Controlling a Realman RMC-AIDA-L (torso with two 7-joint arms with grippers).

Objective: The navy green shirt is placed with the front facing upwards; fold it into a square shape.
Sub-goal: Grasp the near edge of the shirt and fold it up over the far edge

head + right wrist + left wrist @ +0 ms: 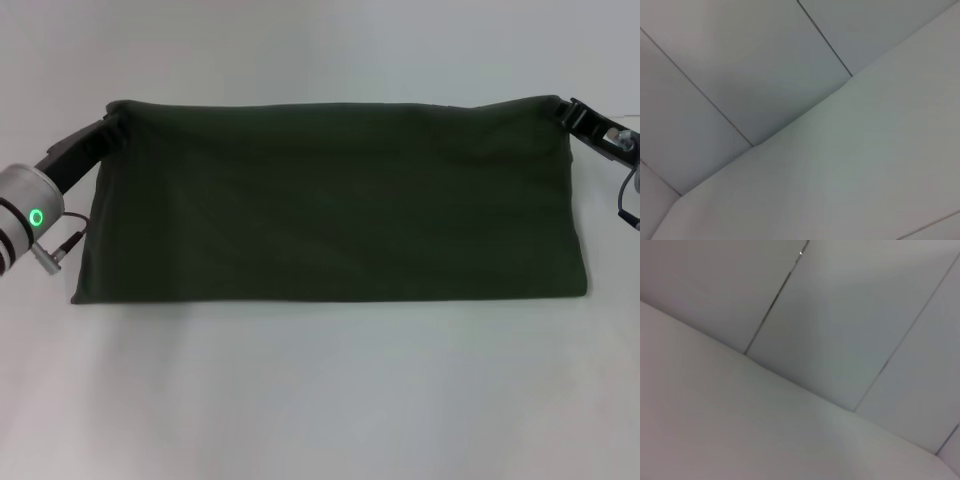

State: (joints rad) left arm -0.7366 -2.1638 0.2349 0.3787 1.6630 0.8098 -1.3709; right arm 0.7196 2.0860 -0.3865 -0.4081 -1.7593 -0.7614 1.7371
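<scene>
The navy green shirt (pixel 330 200) lies across the middle of the white table (pixel 320 400) as a wide band, no lettering showing, so it looks already folded once, its doubled edge running from nine to three o'clock. The left gripper (pixel 112 128) sits at the far corner near ten o'clock, and the right gripper (pixel 566 110) at the matching corner near two o'clock, probably to keep that edge taut and level. Both have hold of the cloth; the wrist views show only bare wall panels.
</scene>
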